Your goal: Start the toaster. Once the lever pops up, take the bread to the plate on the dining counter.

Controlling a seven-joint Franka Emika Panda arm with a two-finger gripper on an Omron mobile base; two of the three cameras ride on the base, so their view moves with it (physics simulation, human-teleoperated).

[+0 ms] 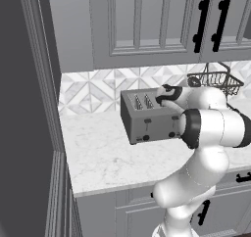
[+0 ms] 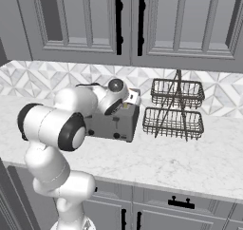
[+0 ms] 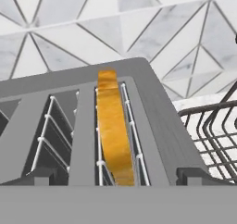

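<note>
The bread (image 3: 112, 126) is browned in the toaster (image 1: 147, 116) but not yet lifted; the gripper (image 3: 118, 183) is spread wide, empty.

A home kitchen: grey panelled cabinets (image 2: 95, 20) above a marble worktop (image 1: 103, 157), patterned tile backsplash (image 1: 93, 89), toaster (image 1: 147, 116), wire basket rack (image 2: 174, 109).
</note>
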